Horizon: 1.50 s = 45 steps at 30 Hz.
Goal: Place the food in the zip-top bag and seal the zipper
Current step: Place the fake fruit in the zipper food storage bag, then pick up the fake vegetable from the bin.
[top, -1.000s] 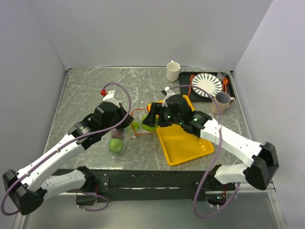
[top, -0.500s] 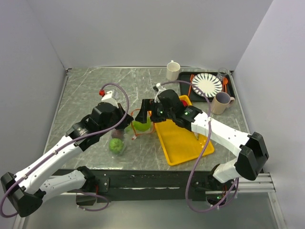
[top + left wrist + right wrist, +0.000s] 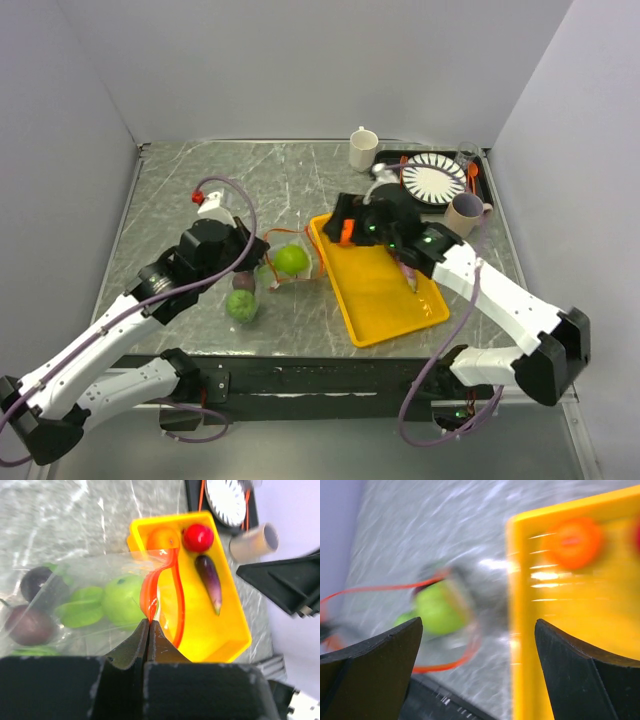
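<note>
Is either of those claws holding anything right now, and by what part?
The left gripper is shut on the zip-top bag, pinching the orange-red zipper strip at its mouth. The right gripper is open and holds nothing.

Blurred green fruit [image 3: 437, 611], perhaps inside the zip-top bag [image 3: 466, 589] (right wrist view smeared)

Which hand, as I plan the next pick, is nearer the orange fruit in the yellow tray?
Right. The right hand hovers open by the orange fruit, over the tray; the left hand, off it, pinches the zipper.
</note>
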Available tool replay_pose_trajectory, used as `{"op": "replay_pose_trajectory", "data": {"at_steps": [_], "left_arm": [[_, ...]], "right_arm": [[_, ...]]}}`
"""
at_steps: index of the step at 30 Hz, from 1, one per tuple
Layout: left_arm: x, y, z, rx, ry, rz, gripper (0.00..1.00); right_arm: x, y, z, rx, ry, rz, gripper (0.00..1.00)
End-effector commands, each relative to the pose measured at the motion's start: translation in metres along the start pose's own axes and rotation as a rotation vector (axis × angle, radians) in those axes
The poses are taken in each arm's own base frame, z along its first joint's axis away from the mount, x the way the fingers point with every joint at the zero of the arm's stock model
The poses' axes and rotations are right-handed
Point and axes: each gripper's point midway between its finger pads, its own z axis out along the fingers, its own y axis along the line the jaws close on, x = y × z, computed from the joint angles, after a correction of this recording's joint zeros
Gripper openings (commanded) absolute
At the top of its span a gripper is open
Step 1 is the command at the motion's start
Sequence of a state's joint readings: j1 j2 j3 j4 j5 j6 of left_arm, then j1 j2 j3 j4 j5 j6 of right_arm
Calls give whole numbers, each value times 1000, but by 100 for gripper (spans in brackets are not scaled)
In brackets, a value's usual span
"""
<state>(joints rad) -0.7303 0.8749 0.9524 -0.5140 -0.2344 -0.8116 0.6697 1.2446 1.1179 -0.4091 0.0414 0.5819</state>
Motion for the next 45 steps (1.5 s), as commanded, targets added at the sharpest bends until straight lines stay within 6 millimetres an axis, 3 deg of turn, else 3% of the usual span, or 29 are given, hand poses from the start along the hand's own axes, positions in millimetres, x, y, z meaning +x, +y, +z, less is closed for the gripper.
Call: {"op": "replay_pose_trajectory", "data": {"at_steps": [1, 3, 5, 7, 10, 14, 24, 31, 39, 41, 45], "left_arm": [[-32, 7, -20, -38, -150, -79, 1], [-27, 6, -20, -26, -124, -60, 1], [-17, -12, -14, 72, -63, 20, 1], [-3, -13, -1, 36, 31, 39, 1], [0, -5, 10, -46, 73, 75, 1], [14, -33, 15, 122, 120, 70, 1], [25, -23, 21, 102, 133, 44, 1], [23, -24, 23, 87, 139, 71, 1], [23, -26, 27, 82, 150, 79, 1], [24, -25, 29, 77, 152, 75, 1], [22, -26, 28, 79, 150, 73, 1]], "right_arm": [[2, -80, -3, 267, 13, -21, 100], [14, -101, 2, 316, 70, -75, 100], [26, -119, 9, 342, 116, -110, 100], [31, -135, 14, 383, 146, -100, 100], [39, -148, 22, 395, 190, -109, 100], [48, -160, 31, 425, 234, -118, 100], [59, -202, 38, 596, 268, -75, 100], [61, -216, 43, 624, 270, -18, 99], [81, -213, 57, 556, 342, 27, 84], [83, -213, 58, 549, 336, 43, 73], [89, -213, 59, 536, 353, 45, 65]]}}
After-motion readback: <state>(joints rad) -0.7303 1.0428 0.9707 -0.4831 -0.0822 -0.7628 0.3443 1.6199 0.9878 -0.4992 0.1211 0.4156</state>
